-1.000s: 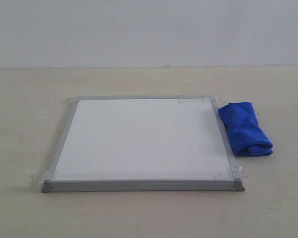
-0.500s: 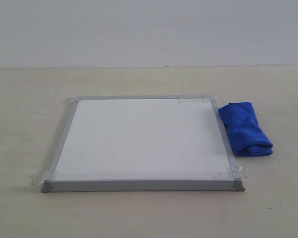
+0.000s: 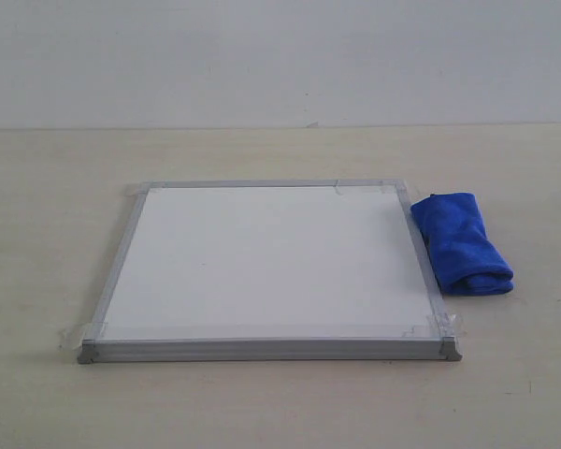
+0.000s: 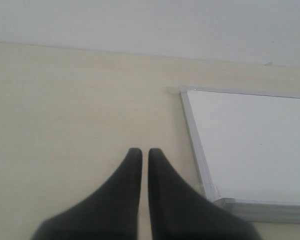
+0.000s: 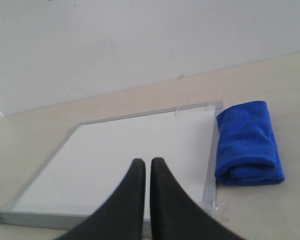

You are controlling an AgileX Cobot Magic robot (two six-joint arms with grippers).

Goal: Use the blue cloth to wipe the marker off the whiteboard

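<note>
Exterior view: blue cloth [image 3: 462,243] lies folded just beside the whiteboard [image 3: 262,262], at its right edge. Left gripper [image 4: 145,152] and right gripper [image 5: 147,162]: jaws together.

the whiteboard [image 3: 262,262] lies flat on the table, its white face showing no ink; the folded blue cloth [image 3: 461,242] rests against its right frame.

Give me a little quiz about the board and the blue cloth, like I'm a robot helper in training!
1. In the exterior view, where does the blue cloth lie relative to the whiteboard? A left, B right, C on top.
2. True or false: red ink shows on the board.
3. Fill in: the left end effector and the right end effector are both ____.
Key: 1 B; 2 false; 3 shut.
</note>
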